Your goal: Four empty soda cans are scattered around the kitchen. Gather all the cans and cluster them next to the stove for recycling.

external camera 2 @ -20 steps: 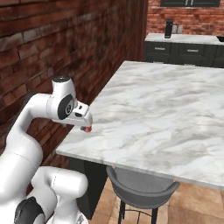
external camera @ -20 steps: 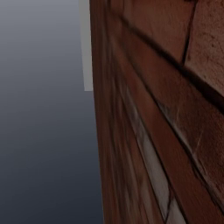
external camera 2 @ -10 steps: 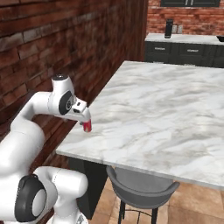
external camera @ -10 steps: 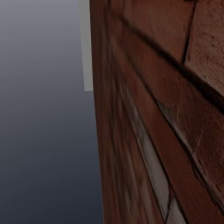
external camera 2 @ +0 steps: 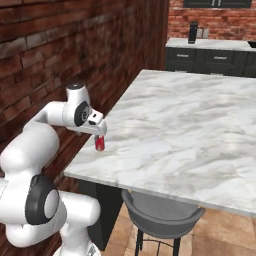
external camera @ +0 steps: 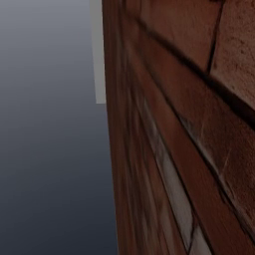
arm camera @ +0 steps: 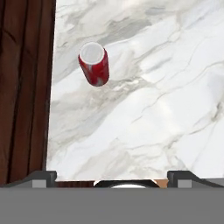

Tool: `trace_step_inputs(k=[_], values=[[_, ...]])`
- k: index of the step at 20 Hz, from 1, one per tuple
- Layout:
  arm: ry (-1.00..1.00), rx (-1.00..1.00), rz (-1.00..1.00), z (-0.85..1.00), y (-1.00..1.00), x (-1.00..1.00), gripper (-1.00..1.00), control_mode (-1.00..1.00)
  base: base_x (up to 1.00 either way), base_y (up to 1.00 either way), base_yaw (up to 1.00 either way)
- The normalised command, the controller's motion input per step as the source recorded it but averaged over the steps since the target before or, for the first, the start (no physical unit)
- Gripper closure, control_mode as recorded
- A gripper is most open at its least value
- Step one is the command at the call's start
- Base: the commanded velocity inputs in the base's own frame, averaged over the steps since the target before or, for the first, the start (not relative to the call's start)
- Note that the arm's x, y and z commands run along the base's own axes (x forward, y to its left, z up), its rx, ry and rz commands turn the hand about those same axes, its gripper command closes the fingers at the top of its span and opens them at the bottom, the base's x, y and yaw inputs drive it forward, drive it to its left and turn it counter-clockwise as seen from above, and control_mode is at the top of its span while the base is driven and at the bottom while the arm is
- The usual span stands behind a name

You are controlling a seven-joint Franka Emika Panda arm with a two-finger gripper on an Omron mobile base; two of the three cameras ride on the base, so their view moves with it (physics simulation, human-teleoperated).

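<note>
Near the tabletop (arm camera: 144, 113) edge beside the brick wall (external camera 2: 75, 55), a can (arm camera: 94, 64) stands upright below the released, empty tool (arm camera: 112, 175).

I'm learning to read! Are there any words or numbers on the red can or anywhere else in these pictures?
No words or numbers can be read anywhere.
Soda can: pale markings on its red side, too blurred to read.
Marble counter: just grey veins, no writing.
Brick wall: no signs.
Dark container on the far counter: too small to show any label.
</note>
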Motion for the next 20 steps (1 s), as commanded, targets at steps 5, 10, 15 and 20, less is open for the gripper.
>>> trace_step_inputs(k=[5, 10, 15, 20], values=[[0.07, 0.00, 0.00, -0.20, 0.00, 0.25, -1.00, -1.00, 0.00, 0.00, 0.00], [0.05, 0.00, 0.00, -0.17, 0.00, 0.23, -1.00, -1.00, 0.00, 0.00, 0.00], [0.06, 0.00, 0.00, -0.07, 0.03, 0.18, -1.00, -1.00, 0.00, 0.00, 0.00], [0.01, 0.00, 0.00, -0.15, 0.04, 0.06, -1.00, -1.00, 0.00, 0.00, 0.00]])
